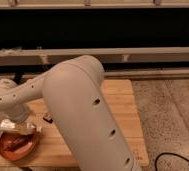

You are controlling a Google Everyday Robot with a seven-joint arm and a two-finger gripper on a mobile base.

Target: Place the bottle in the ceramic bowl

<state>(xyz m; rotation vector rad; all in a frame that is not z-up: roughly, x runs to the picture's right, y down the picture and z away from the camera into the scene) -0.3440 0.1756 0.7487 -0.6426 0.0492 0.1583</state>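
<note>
The orange-red ceramic bowl sits on the wooden table at the front left. My gripper hangs right over the bowl's far rim, at the end of the pale arm that fills the middle of the view. There is a pale, whitish thing at the gripper, just above the bowl; I cannot tell whether it is the gripper itself or something held. An elongated brown piece lies inside the bowl.
A small dark-brown block lies on the table just right of the gripper. A dark shelf unit with grey rails runs behind the table. Speckled floor lies to the right, with a black cable on it.
</note>
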